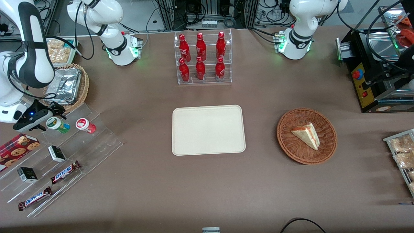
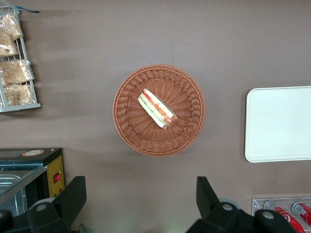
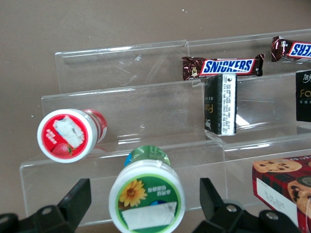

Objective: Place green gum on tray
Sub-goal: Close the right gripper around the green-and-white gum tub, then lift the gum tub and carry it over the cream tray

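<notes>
Listing what we see: gripper (image 3: 141, 206), fingers spread apart either side of the green gum (image 3: 146, 201) on the clear stepped rack (image 1: 64, 152); tray (image 1: 208, 130) well apart, bare.

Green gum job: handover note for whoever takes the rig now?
Gripper: open, fingers either side of the green gum, not closed on it.
Green gum: on the clear stepped rack at the working arm's end of the table, beside the red gum.
Tray: mid-table, nothing on it.
Done: approach and lining up on the gum.
Left: close, lift, carry to the tray, set down, release.
</notes>
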Available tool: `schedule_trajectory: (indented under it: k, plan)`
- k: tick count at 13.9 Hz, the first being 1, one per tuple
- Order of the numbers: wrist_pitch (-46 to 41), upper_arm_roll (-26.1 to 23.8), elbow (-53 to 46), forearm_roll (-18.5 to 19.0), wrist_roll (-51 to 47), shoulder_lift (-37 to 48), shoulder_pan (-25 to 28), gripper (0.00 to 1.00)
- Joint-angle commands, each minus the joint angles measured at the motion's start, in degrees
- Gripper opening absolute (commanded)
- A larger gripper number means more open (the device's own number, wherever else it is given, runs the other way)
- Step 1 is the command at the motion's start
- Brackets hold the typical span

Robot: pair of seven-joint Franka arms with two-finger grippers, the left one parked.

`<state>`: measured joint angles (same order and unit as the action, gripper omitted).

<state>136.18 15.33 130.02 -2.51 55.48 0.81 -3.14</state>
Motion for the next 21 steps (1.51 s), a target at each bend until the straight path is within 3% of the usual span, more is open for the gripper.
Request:
schedule_trajectory:
  k: [1, 2, 3, 6, 9, 14, 18, 21]
  plan:
    - [1.46, 0.23, 0.23, -1.18, 1.03, -0.29, 0.42, 0.49]
    - [1.11, 0.14, 0.15, -1.18, 1.12, -0.20, 0.42, 0.12]
    - [0.76, -0.03, -0.03, -1.18, 1.03, -0.11, 0.51, 0.00]
    - [-0.99, -0.12, -0.99, -1.18, 0.77, 1.03, 1.21, 0.00]
    - [-12.30, -0.30, -8.09, -1.36, -1.42, 1.38, 3.31, 0.00]
    - [-28.05, -0.74, -21.19, -1.36, -17.21, 1.03, 13.14, 0.00]
    - [-28.51, -1.00, -25.16, -0.74, -29.96, -0.19, 21.67, 0.00]
    - [-28.51, -1.00, -28.06, -0.74, -45.05, -3.00, 29.66, 0.00]
